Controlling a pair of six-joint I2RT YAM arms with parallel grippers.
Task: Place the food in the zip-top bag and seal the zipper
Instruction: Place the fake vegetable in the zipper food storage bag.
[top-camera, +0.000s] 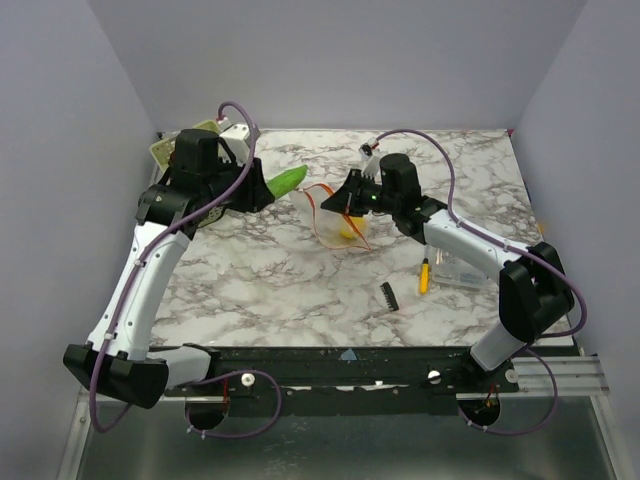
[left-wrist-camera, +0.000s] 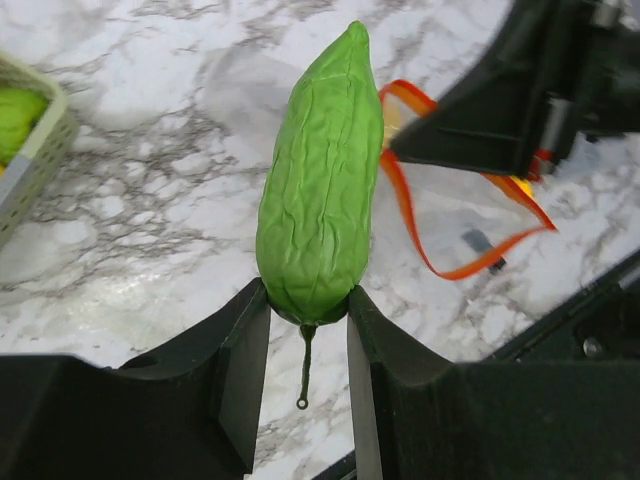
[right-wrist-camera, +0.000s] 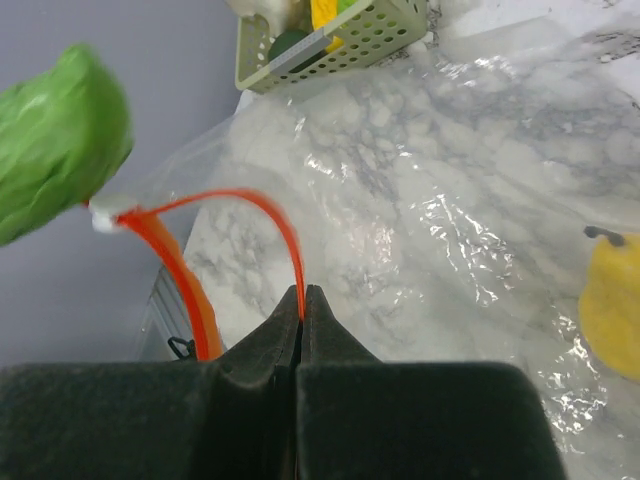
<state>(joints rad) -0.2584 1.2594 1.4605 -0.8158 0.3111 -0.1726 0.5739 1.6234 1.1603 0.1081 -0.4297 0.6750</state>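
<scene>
Reaching toward each other, the left claw (left-wrist-camera: 308, 300) clamps the food (left-wrist-camera: 320, 170), the right claw (right-wrist-camera: 302, 298) pinches the zipper (right-wrist-camera: 285, 225).

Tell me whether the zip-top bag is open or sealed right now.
Open. The zipper arches apart into a loop, with the right gripper pinching one lip of the bag.

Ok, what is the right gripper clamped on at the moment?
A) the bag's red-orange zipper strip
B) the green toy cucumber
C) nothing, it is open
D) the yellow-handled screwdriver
A: in the right wrist view the right gripper is pinched shut on the red-orange zipper strip, while the green toy cucumber sits in the left gripper.
</scene>
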